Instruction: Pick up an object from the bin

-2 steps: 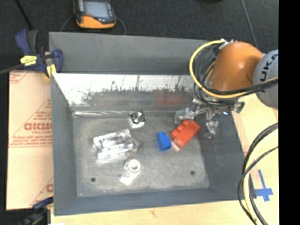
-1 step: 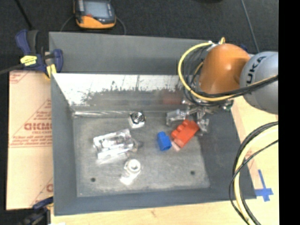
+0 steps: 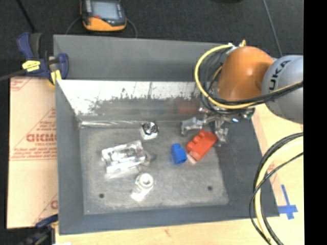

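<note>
We see the tool [image 3: 208, 128] near the right wall of the bin [image 3: 173, 189], the red block [image 3: 200, 145] just on its near side, long axis slanting toward the far right corner, and we cannot tell whether the tool is released or clenched.

The bin [image 3: 67, 152] is a flat mid grey with a faintly mottled floor, and its back wall carries a pale silvery band flecked with dark scratches and specks. On the floor, the toy brick [image 3: 200, 143] is orange-red, the small block [image 3: 178, 153] beside it is bright blue, and the piece [image 3: 193, 159] at the brick's lower edge is pale pink. The round thing [image 3: 149, 129] is shiny silver, the clear packet [image 3: 122, 156] glints white and grey, and the small bottle [image 3: 142, 184] is white. The wrist cover [image 3: 240, 75] is orange, looped by yellow and black cables [image 3: 204, 78]. The gripper [image 3: 208, 129] is silvery grey.
</note>
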Tool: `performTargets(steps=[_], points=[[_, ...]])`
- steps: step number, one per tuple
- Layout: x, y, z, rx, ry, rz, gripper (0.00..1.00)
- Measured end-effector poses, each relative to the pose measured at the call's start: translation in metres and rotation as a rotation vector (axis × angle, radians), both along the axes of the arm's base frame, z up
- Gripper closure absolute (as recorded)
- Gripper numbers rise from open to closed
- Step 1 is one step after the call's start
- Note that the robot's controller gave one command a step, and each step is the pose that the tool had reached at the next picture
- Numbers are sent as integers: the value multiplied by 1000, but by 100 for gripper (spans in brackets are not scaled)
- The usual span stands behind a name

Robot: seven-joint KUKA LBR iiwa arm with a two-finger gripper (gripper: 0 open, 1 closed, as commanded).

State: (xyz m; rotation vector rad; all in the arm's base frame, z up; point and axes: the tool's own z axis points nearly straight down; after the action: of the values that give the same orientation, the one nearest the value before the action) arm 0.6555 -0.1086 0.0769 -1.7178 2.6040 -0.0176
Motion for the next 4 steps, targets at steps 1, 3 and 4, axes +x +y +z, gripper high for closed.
performTargets(steps=[1, 3, 4], points=[[0, 0, 1, 0, -1, -2, 100], [4, -1, 33, 0, 17, -16, 100], [6, -3, 87, -3, 14, -24, 100]])
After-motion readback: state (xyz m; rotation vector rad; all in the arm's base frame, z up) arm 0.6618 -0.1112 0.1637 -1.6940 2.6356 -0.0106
